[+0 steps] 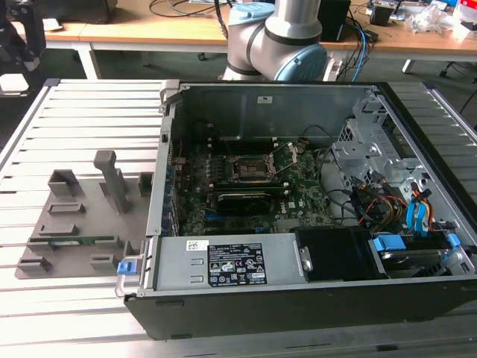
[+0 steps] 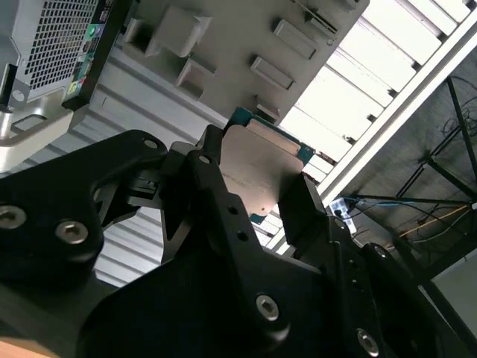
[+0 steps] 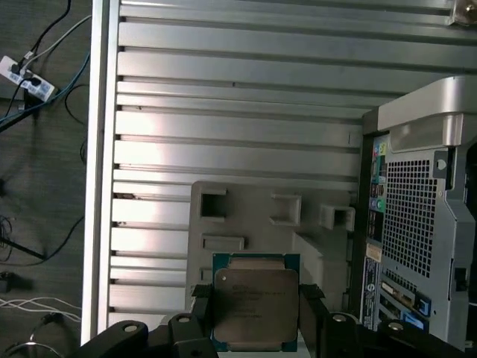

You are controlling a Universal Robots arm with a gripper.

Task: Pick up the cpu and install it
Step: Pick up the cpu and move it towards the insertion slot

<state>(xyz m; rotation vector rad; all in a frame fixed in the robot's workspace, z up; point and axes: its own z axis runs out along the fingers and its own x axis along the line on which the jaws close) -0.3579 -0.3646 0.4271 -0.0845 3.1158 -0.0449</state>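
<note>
The cpu [image 3: 256, 302] is a flat square chip with a silvery top and a green rim. It sits between the black fingers [image 3: 201, 312] of my gripper [image 3: 256, 322], which is shut on its two opposite edges. The second wrist view shows the same grip from the other side: the cpu [image 2: 257, 160] is held in the gripper [image 2: 257, 185], high above the grey holder plate [image 2: 223, 45]. In the exterior view, the motherboard's socket [image 1: 253, 170] lies with its frame lifted inside the open computer case [image 1: 298, 268].
The grey holder plate [image 1: 82, 216], with raised blocks and a green memory stick [image 1: 74, 241], lies on the slatted metal table [image 1: 89, 112] at the exterior view's left of the case. The arm's base [image 1: 276, 41] stands behind the case. Cables [image 1: 387, 201] and drive bays fill the case's right side.
</note>
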